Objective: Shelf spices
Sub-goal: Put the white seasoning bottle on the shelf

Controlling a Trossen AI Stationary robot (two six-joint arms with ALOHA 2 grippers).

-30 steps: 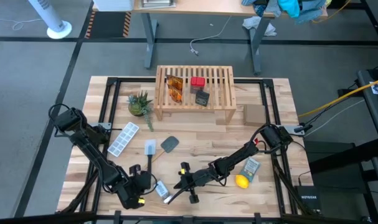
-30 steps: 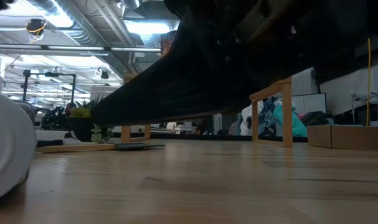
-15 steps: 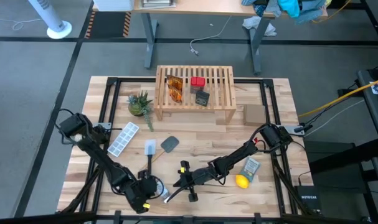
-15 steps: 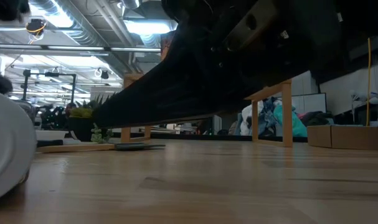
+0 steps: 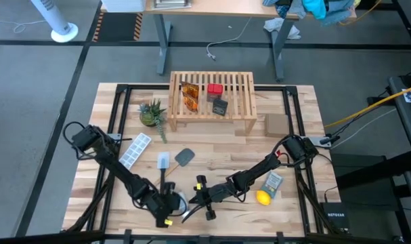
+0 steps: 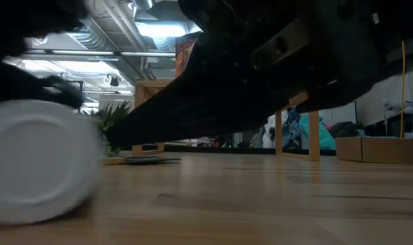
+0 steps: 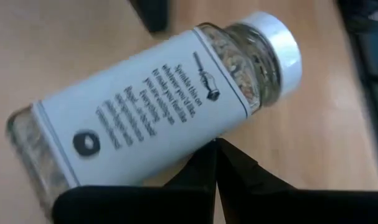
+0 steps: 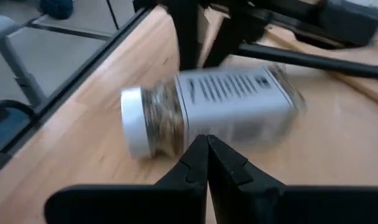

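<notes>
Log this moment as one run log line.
bottle: lying on table, unheld | left hand: shut, beside bottle | right hand: shut, opposite side | shelf: four spices

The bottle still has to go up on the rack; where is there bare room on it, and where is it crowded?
The light wooden slatted shelf is bare along its right end, beyond the small red box and small black box. Its left-centre is crowded by the amber-orange packets. The clear white-capped bottle lies flat between the shut left pincer and right pincer.
</notes>
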